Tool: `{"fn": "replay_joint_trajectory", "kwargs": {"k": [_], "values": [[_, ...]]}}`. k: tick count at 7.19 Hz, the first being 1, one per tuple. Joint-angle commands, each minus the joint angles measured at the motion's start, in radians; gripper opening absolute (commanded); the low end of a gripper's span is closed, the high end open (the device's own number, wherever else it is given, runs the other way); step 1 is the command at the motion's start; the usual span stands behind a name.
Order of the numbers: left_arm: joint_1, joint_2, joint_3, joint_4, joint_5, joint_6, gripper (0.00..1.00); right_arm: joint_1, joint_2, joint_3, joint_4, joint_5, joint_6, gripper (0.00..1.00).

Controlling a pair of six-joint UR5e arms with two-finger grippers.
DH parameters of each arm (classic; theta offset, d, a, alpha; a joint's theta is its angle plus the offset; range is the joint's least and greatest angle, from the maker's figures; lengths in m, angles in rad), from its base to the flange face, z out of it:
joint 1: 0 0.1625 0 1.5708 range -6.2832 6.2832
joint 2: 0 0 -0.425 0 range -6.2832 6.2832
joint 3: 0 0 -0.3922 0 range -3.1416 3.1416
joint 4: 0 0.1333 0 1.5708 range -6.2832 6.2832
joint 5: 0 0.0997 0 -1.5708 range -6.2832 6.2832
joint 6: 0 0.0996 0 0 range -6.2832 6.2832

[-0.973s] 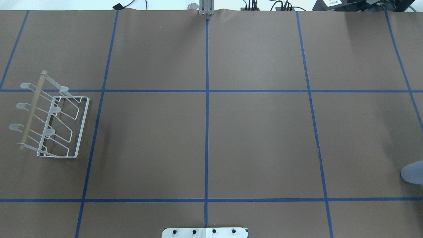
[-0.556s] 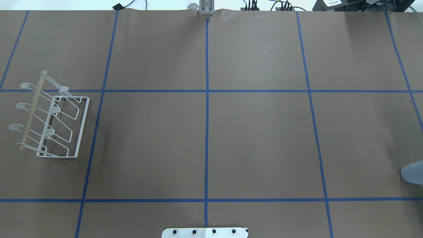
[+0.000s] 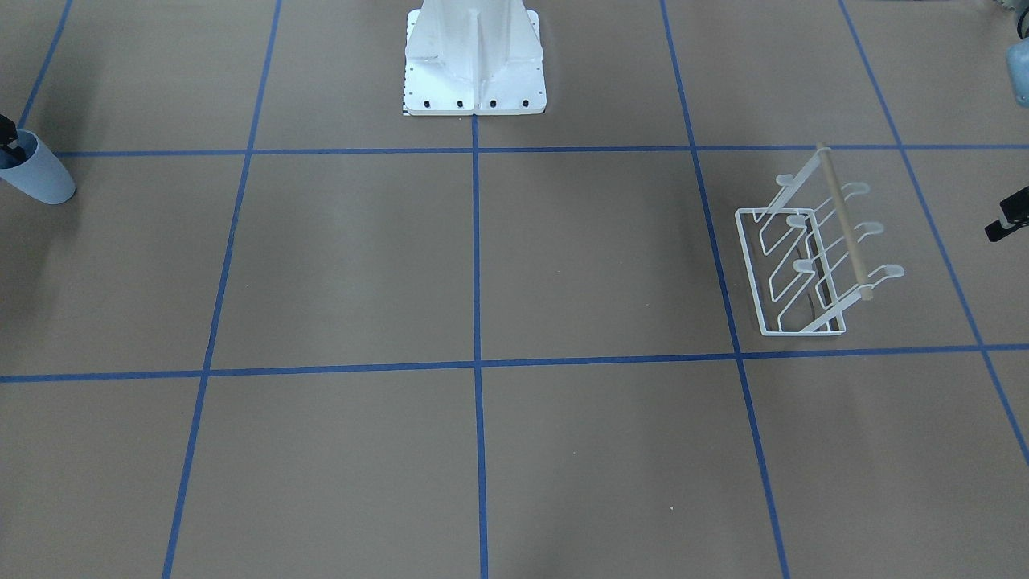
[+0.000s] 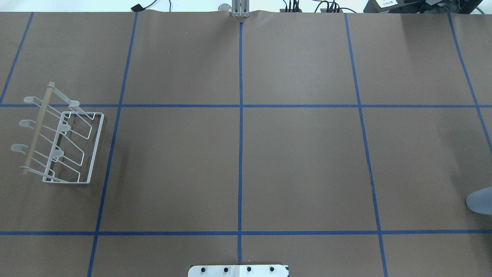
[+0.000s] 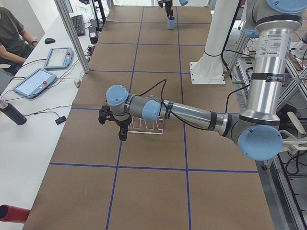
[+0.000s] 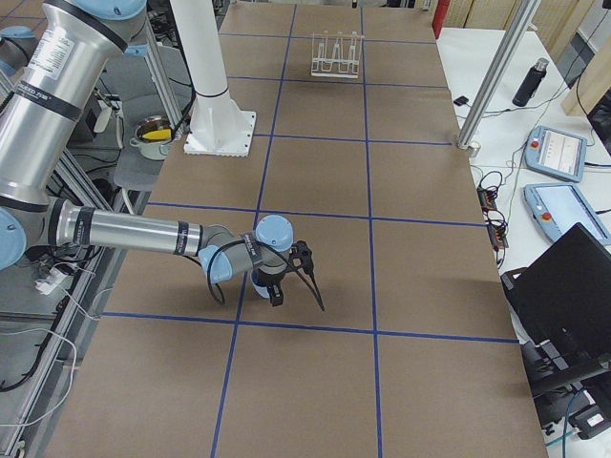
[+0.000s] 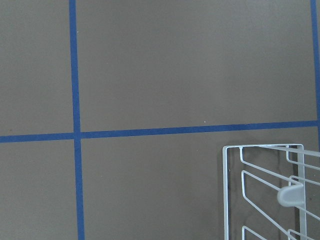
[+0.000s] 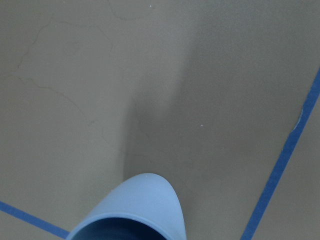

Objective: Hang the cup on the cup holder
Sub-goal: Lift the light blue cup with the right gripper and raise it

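Observation:
The pale blue cup (image 3: 38, 178) stands well in from the table's edge on my right side; it also shows in the overhead view (image 4: 480, 201) and close under the right wrist camera (image 8: 137, 210). One dark finger (image 3: 8, 138) of my right gripper (image 6: 289, 275) is at the cup's rim; I cannot tell whether the gripper grips the cup. The white wire cup holder (image 3: 804, 265) with its wooden bar stands on my left side (image 4: 61, 146). My left gripper (image 5: 114, 125) hovers beside it; only a dark bit of it (image 3: 1009, 219) shows in the front view, but it is wide open.
The robot's white pedestal base (image 3: 474, 60) stands at the near middle edge. Blue tape lines divide the brown table cover (image 4: 300, 161). Operators' tablets (image 5: 31, 81) and a bottle (image 5: 12, 113) lie on the side bench.

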Motion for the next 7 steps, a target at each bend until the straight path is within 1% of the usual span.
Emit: {"fn": "replay_joint_trajectory", "kwargs": {"k": [1,2,3,4,5,6,7], "values": [[0.000,-0.003,-0.003,0.000,-0.005,-0.006,0.98,-0.004,0.003,-0.012,0.000,0.001,0.002,0.00],[0.000,-0.004,-0.003,0.000,-0.005,-0.006,0.98,-0.003,0.003,-0.017,0.000,0.002,0.002,0.00],[0.000,-0.006,-0.008,0.000,-0.005,-0.009,0.98,0.003,0.003,0.001,0.003,0.025,0.003,0.00],[0.000,-0.006,-0.006,0.000,-0.005,-0.009,0.98,0.037,0.003,0.018,0.003,0.048,0.002,0.00],[0.000,-0.009,-0.006,0.000,-0.003,-0.007,0.98,0.102,0.015,0.018,0.002,0.108,0.000,0.00],[0.000,-0.012,-0.009,-0.002,-0.005,-0.007,0.98,0.158,0.052,0.017,0.002,0.189,0.002,0.00],[0.002,-0.030,-0.017,-0.002,-0.008,-0.034,0.98,0.173,0.098,0.008,-0.004,0.243,0.009,0.00]]}}
